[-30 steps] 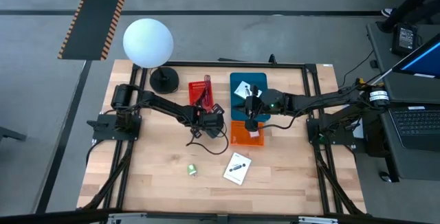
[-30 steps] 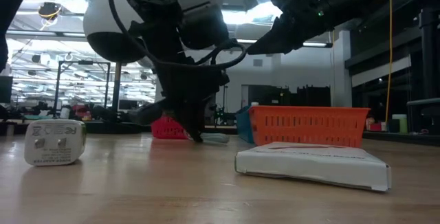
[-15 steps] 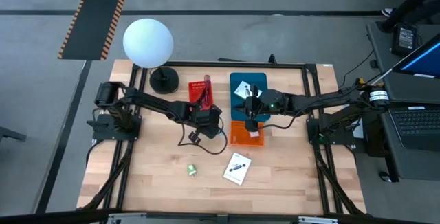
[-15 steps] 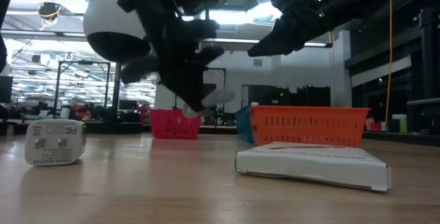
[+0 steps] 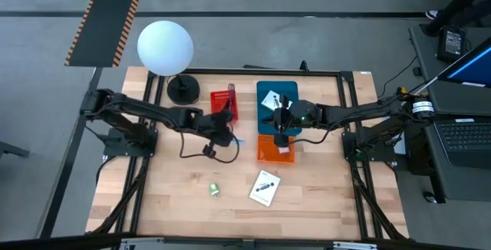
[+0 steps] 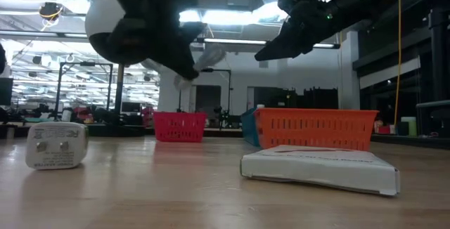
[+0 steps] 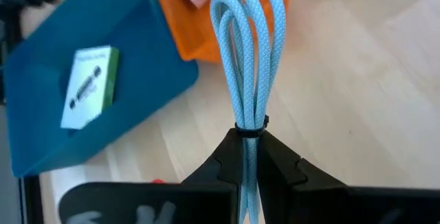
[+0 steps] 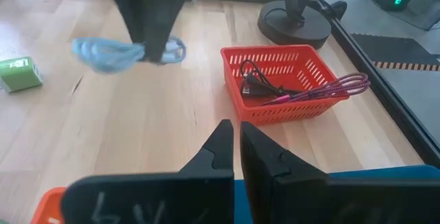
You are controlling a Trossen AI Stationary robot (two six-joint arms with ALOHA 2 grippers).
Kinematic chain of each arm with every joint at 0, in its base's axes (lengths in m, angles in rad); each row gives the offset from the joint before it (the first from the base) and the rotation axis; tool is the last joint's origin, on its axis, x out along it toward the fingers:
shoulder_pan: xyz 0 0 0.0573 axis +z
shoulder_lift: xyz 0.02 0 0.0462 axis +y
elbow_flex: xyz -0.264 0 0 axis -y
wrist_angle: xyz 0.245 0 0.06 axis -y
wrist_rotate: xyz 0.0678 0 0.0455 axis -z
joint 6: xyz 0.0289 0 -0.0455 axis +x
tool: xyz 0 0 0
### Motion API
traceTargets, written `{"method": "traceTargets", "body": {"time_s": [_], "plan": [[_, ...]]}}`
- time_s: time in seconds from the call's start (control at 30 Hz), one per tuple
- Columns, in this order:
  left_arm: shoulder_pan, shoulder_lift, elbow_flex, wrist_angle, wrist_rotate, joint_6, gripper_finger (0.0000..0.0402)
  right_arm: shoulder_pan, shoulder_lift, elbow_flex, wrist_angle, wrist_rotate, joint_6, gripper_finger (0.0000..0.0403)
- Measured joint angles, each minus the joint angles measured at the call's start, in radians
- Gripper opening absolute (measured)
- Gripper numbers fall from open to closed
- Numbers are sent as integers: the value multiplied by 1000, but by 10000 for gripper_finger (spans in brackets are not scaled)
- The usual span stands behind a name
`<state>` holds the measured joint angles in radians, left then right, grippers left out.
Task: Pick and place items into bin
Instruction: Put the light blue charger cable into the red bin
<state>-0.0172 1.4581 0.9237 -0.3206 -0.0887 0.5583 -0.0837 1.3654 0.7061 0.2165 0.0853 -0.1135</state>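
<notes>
1. Pale wooden worktop (image 5: 169,196) carries three bins; the small red mesh basket (image 8: 285,81) already holds a black cable (image 8: 254,85) and a maroon cable (image 8: 330,88).
2. Left tool (image 7: 249,157) is clamped on a coiled light-blue braided cable (image 7: 244,38), lifted beside that basket, probably to join the cables.
3. Right tool (image 8: 236,148) hangs shut and empty over the blue bin, apparently waiting.
4. Green cube (image 5: 215,190) lies unpicked.

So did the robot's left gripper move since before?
Yes. The left gripper, shut on the light blue braided cable, went up off the table, beside the small red mesh basket.
</notes>
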Motion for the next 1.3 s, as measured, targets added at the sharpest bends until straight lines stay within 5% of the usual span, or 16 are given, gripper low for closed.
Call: {"method": "traceTargets", "body": {"time_s": [0.3, 0.8, 1.17, 1.3], "plan": [[82, -152, -191, 264, 106, -114, 16, 0, 0, 0, 9, 0, 1, 10], [256, -184, -216, 416, 322, -231, 16, 0, 0, 0, 17, 0, 3, 10], [422, -184, -216, 401, 287, -508, 17, 0, 0, 0, 17, 0, 7, 10], [441, -177, -215, 329, 177, -523, 17, 0, 0, 0, 17, 0, 7, 10]]}}
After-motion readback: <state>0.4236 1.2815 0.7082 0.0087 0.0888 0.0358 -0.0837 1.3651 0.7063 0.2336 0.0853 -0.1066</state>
